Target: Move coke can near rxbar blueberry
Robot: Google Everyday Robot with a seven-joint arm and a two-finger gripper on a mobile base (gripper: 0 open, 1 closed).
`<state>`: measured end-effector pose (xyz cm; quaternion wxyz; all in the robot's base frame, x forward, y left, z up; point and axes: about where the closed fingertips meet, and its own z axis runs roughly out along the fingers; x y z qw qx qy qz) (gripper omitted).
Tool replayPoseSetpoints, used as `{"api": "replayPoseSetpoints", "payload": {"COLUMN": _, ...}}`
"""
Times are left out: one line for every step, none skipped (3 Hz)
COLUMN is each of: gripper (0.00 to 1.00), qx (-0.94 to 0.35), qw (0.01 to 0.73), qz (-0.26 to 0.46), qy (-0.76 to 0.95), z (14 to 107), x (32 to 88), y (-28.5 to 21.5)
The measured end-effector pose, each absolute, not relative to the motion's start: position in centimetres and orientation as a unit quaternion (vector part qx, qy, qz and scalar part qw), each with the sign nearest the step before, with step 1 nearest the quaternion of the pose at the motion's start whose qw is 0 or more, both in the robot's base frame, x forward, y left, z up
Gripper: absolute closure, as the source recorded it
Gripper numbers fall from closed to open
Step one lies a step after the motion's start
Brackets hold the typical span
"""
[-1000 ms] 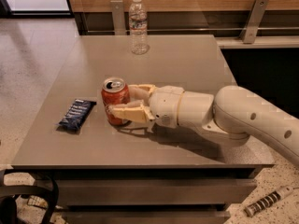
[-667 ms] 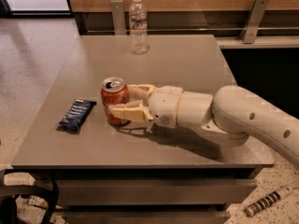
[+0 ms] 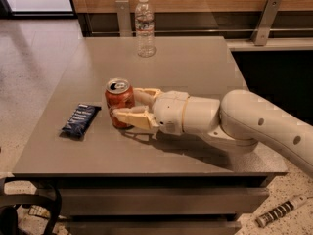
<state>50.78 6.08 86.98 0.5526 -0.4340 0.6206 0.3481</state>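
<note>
Camera view, left of centre: the gripper (image 3: 126, 103) reaches in from the right, its fingers (image 3: 133, 118) opening around the upright coke can (image 3: 119, 98) on the table (image 3: 195, 67). The blue snack bar (image 3: 80, 120) lies flat near the can's left, not touching.

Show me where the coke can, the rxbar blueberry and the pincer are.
coke can (image 3: 119, 97): camera view, on its red side.
rxbar blueberry (image 3: 80, 120): camera view, middle of the wrapper.
pincer (image 3: 126, 103): camera view, midway between fingertips, releasing the coke can.

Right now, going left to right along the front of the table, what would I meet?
rxbar blueberry → coke can, being released by the gripper reaching in from the right → robot arm.
</note>
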Motion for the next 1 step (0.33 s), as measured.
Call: {"api": "replayPoseSetpoints", "payload": {"gripper": 0.00, "qx": -0.435, "qw": 0.552, "qz": 0.349, "qy": 0.620, "z": 87.04, "x": 50.71, "y": 6.27}}
